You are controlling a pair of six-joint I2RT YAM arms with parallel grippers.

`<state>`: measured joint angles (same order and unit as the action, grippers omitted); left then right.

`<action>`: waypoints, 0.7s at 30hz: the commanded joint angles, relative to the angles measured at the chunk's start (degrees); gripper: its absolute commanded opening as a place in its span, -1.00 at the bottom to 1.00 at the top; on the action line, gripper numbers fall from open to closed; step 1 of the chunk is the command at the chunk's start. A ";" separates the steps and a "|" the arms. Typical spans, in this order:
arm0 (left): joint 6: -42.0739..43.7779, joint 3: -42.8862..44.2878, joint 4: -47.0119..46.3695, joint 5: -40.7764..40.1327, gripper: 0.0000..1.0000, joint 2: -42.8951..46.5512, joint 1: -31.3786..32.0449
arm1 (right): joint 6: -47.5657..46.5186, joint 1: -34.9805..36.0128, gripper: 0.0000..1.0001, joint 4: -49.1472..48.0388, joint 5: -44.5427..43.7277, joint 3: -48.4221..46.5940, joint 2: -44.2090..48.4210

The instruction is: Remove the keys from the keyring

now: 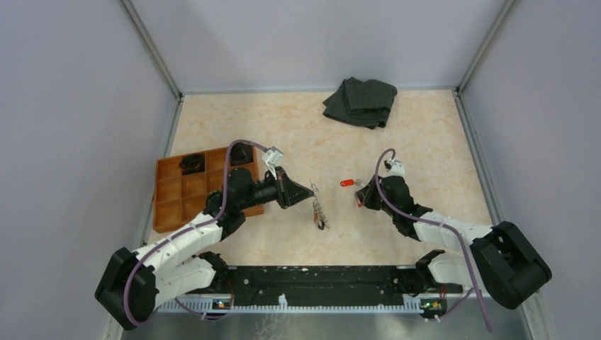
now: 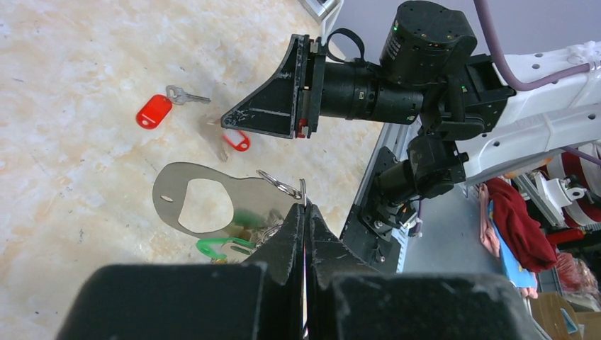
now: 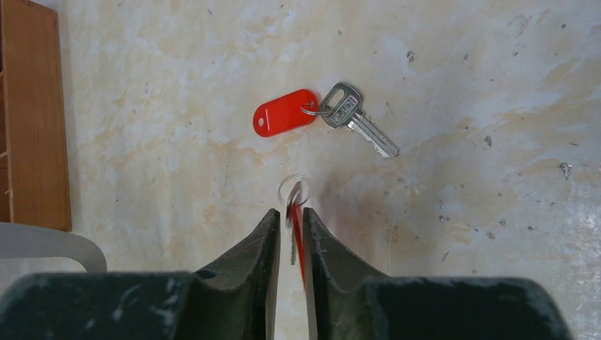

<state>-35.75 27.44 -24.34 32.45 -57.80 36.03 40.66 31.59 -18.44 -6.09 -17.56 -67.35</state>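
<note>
My left gripper [image 1: 312, 190] [image 2: 305, 205] is shut on the thin silvery keyring [image 2: 302, 191] and holds it above the table. From the ring hang a flat silvery bottle opener [image 2: 212, 205], a green-tagged key [image 2: 220, 246] and more keys, seen as a bunch [image 1: 319, 212] in the top view. My right gripper [image 1: 361, 200] [image 3: 288, 212] is a little to the right, jaws slightly apart, with a blurred key and red tag [image 3: 295, 227] loose between them. Another key with a red tag [image 3: 285, 112] [image 1: 347, 183] lies on the table just beyond.
An orange gridded tray [image 1: 170, 191] stands at the left with black coiled objects [image 1: 191, 163] in its far cells. A dark folded cloth [image 1: 360, 103] lies at the back. Grey walls enclose the table on three sides.
</note>
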 commanded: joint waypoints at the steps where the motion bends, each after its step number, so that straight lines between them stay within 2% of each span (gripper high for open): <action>1: 0.59 2.37 -1.68 -0.89 -1.00 0.50 -0.28 | -0.50 -0.43 -0.60 -2.87 -0.31 -1.13 -0.50; 10: 0.94 2.35 -1.05 -1.83 -1.00 0.91 -0.43 | -2.71 -0.41 -0.34 1.61 -1.42 -3.38 2.54; 16: 0.85 2.43 -0.97 -2.26 -1.00 0.59 -0.42 | -6.35 -0.44 -0.01 9.31 -1.93 -6.66 6.54; 21: 0.27 2.51 0.28 -4.80 -1.00 0.38 -0.54 | -5.99 -0.44 0.15 11.99 -1.89 -7.68 9.92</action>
<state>-35.40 27.44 -22.44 29.98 -57.80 35.88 35.79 31.59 -8.80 -7.05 -22.74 -60.45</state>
